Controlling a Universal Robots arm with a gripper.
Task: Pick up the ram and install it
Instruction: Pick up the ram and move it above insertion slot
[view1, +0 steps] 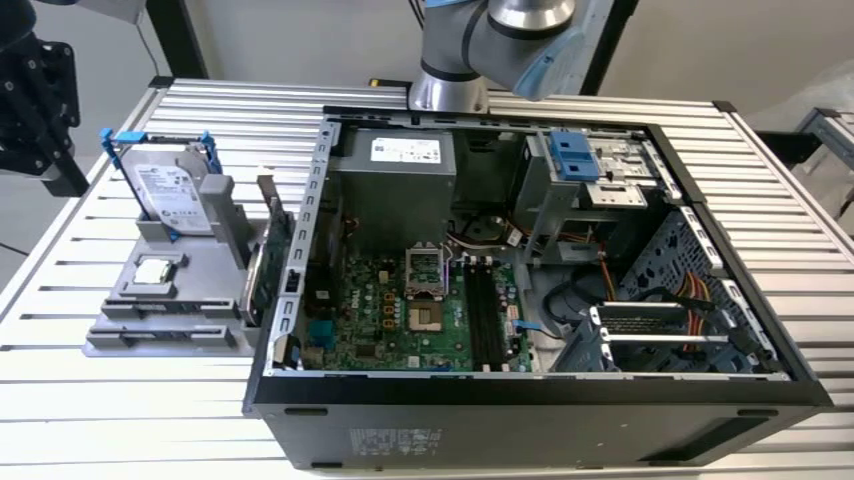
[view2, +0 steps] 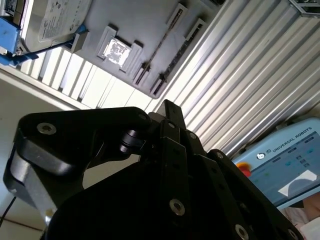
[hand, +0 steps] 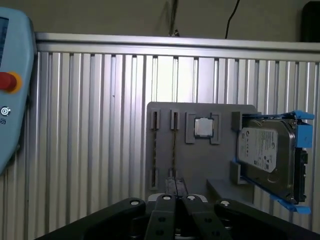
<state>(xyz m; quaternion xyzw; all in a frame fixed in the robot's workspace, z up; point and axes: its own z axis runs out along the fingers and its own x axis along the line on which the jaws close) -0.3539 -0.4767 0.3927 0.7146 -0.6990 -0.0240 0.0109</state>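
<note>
Ram (view1: 274, 262): probably the thin sticks we see in the holder's two long narrow slots. Gripper (hand: 175, 184): far from it, jaws together, empty

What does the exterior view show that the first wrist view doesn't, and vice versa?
Exterior view adds: the open case, its motherboard, and green boards standing between holder and case. First wrist view adds: the pendant with its red button, and the fingers' tips, shut and empty. Both share: the holder, the hard drive in it, the CPU and the ribbed table.
</note>
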